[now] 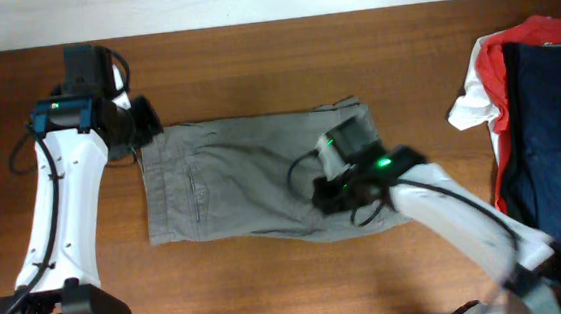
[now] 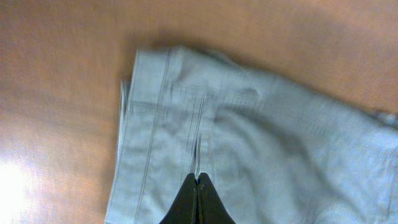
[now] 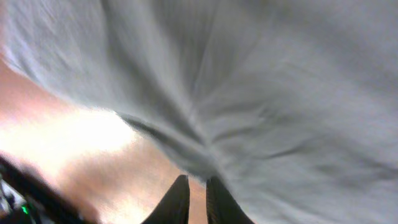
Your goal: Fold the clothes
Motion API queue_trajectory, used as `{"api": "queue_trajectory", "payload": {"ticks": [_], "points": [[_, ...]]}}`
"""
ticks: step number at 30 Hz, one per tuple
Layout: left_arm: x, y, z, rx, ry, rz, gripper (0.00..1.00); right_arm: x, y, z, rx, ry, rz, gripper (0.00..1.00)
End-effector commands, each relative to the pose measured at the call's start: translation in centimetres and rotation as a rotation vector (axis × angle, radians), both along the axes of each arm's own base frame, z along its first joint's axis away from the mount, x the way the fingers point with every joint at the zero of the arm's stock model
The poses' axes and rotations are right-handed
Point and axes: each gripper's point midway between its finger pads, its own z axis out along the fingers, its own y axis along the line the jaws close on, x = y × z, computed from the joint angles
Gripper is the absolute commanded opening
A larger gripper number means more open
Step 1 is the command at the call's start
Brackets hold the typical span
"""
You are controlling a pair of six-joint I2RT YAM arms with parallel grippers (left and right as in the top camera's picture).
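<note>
The clothes (image 1: 233,186) lie mid-table (image 1: 283,66), other garments (image 1: 542,106) piled at the right edge.

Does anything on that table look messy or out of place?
Mostly the heap of red, white and navy clothes bunched at the right edge of the overhead view. The grey shorts lie fairly flat, only rumpled beside the right arm.

There's the clothes (image 1: 233,186), grey-olive shorts, lying flat and lengthwise across the middle of the bench, a little toward its left edge. The stitched left end is smooth, with a slit pocket showing; the right end is rumpled.
</note>
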Motion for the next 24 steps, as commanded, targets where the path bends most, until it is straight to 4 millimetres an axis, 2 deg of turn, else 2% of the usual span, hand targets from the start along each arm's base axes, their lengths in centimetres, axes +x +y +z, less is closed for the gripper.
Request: {"api": "queue_trajectory", "payload": {"ticks": [1,2,3,4,5,6,7,8,10,11,15,16,17,18,21,22,24], "points": [[-4.7,-0.7,-1.8,-0.033,0.214,-0.013,0.01,3.1,-6.7,3.7,-0.041,-0.108,-0.194,1.0],[-6.1,-0.8,-2.0,-0.035,0.271,-0.013,0.12,3.7,-8.6,3.5,-0.051,-0.1,-0.252,0.98],[-6.9,-0.8,-2.1,-0.03,0.302,-0.04,0.18,4.4,-11.0,2.9,-0.092,-0.093,-0.324,0.98],[-7.1,-0.9,-2.1,-0.023,0.307,-0.097,0.33,4.8,-13.3,2.1,-0.153,-0.084,-0.386,0.98],[-7.5,-0.9,-2.1,-0.019,0.318,-0.117,0.59,4.9,-15.0,1.5,-0.196,-0.073,-0.427,0.98],[-7.6,-0.9,-2.2,-0.018,0.325,-0.118,0.79,5.1,-15.7,1.2,-0.204,-0.065,-0.447,0.98],[-7.4,-0.8,-2.1,-0.014,0.317,-0.116,0.86,5.1,-15.9,1.2,-0.204,-0.064,-0.453,0.98],[-7.1,-0.6,-2.1,-0.003,0.305,-0.114,0.86,5.1,-15.8,1.2,-0.204,-0.064,-0.453,0.98],[-6.9,1.9,-2.2,0.134,0.307,-0.078,0.92,5.1,-15.8,1.2,-0.204,-0.064,-0.453,0.98],[-7.0,2.6,-2.4,0.139,0.314,-0.059,0.91,5.1,-15.8,1.2,-0.204,-0.064,-0.453,0.98],[-6.3,5.0,-4.2,0.104,0.327,0.015,0.67,5.1,-15.8,1.2,-0.204,-0.064,-0.453,0.98],[-5.8,5.4,-5.1,0.075,0.316,0.033,0.66,5.1,-15.8,1.2,-0.204,-0.064,-0.453,0.98],[-5.7,4.8,-6.8,0.006,0.319,0.031,0.66,5.1,-15.8,1.2,-0.204,-0.064,-0.453,0.98],[-6.2,4.2,-9.4,-0.02,0.362,-0.021,0.65,5.1,-15.8,1.2,-0.204,-0.064,-0.453,0.98],[-7.5,4.0,-14.0,-0.033,0.439,-0.029,0.65,5.1,-15.8,1.2,-0.204,-0.064,-0.453,0.98],[-7.7,3.9,-15.2,-0.033,0.445,-0.029,0.65,5.1,-15.8,1.2,-0.204,-0.064,-0.453,0.98],[-7.8,4.0,-16.4,-0.037,0.44,-0.024,0.65,5.1,-15.8,1.2,-0.204,-0.064,-0.453,0.98]]}}
